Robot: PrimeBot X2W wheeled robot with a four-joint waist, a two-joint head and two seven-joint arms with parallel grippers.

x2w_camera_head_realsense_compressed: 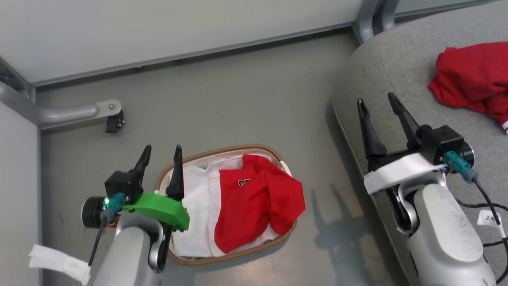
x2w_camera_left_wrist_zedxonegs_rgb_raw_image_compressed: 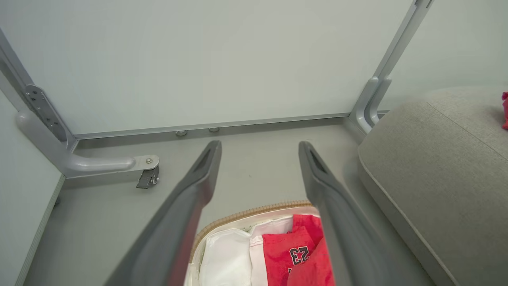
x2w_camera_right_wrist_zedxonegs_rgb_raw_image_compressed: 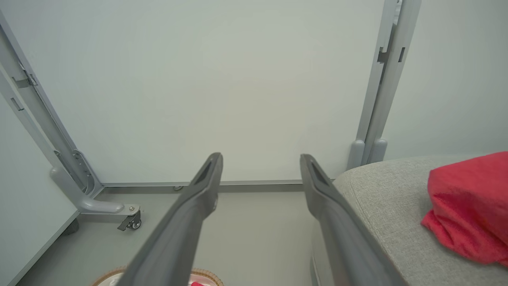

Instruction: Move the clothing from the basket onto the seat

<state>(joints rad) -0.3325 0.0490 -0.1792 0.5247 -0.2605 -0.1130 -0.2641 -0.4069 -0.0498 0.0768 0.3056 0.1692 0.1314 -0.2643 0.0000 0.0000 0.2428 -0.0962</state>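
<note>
A red piece of clothing (x2w_camera_head_realsense_compressed: 258,198) with small lettering lies crumpled in the basket (x2w_camera_head_realsense_compressed: 222,152), an oval one with a brown rim and white liner, on the floor. A second red garment (x2w_camera_head_realsense_compressed: 472,79) rests on the grey seat (x2w_camera_head_realsense_compressed: 381,71) at the right. My left gripper (x2w_camera_head_realsense_compressed: 160,153) hangs open above the basket's left rim, nothing between its fingers. My right gripper (x2w_camera_head_realsense_compressed: 376,101) stands open over the seat's left edge, empty. In the left wrist view the red clothing (x2w_camera_left_wrist_zedxonegs_rgb_raw_image_compressed: 295,254) shows between the fingers (x2w_camera_left_wrist_zedxonegs_rgb_raw_image_compressed: 198,186). The right wrist view shows the garment (x2w_camera_right_wrist_zedxonegs_rgb_raw_image_compressed: 472,206) on the seat (x2w_camera_right_wrist_zedxonegs_rgb_raw_image_compressed: 389,210).
White partition panels with grey metal frames close off the back and left. A grey foot with a black caster (x2w_camera_head_realsense_compressed: 114,121) juts onto the floor at the left. Black cables (x2w_camera_head_realsense_compressed: 488,206) trail over the seat near my right arm. Grey floor lies between basket and seat.
</note>
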